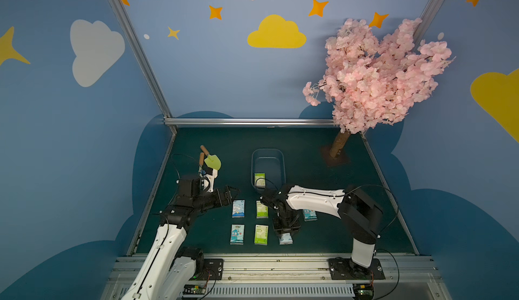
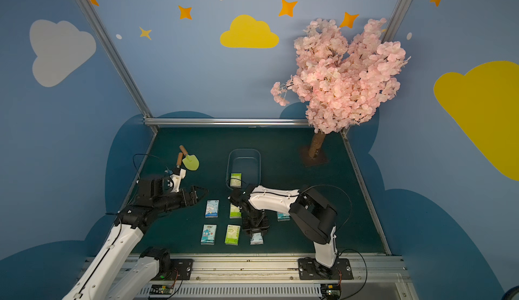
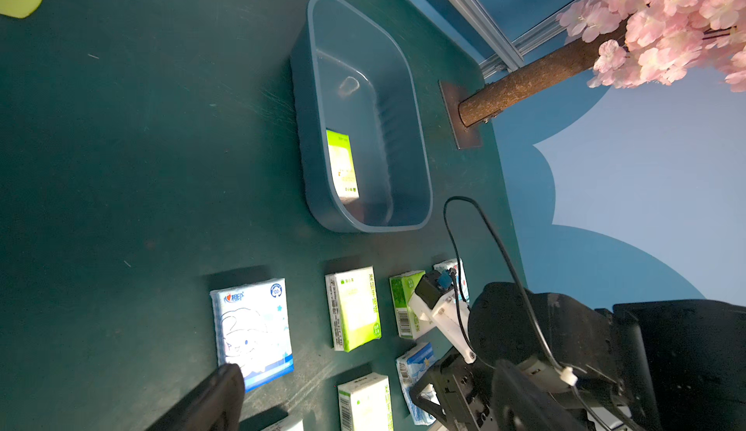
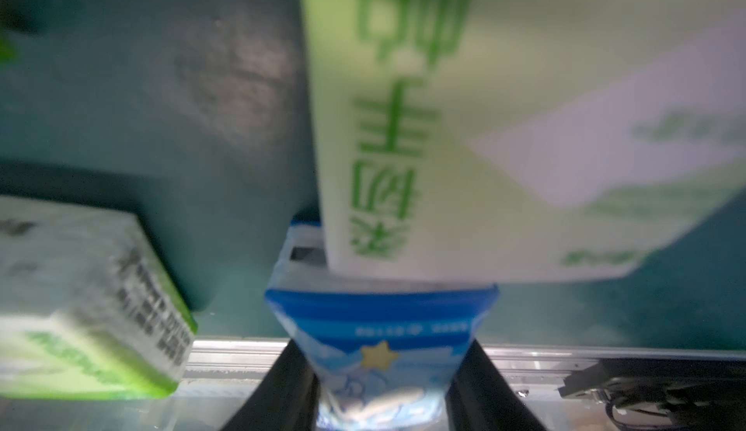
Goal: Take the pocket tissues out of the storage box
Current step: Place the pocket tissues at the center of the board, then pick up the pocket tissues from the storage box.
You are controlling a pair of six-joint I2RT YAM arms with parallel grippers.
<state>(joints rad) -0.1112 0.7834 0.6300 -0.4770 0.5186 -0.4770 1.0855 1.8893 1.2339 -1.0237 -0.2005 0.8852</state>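
One lime-green pack [image 1: 259, 179] lies inside the storage box [image 1: 282, 169], at the box's end nearer the front edge of the table [image 1: 213, 228]. The box itself stands mid-table, toward the back edge. My right gripper [image 1: 286, 232] is clenched on a star-marked blue pack [image 1: 286, 240] near the front edge; in the right wrist view my fingers [image 4: 282, 388] press its two sides. A tucked-away green pack [image 3: 403, 304] lies just beside it, under my right arm. Toward the left edge from there, four packs lie flat in a square: back blue pack [image 1: 238, 208], back green pack [image 1: 262, 210], front blue pack [image 1: 237, 234], front green pack [image 1: 261, 234]. A far blue pack [image 1: 309, 215] peeks out behind my right arm. My left gripper [image 1: 235, 191] hangs released and empty, just beside the back blue pack.
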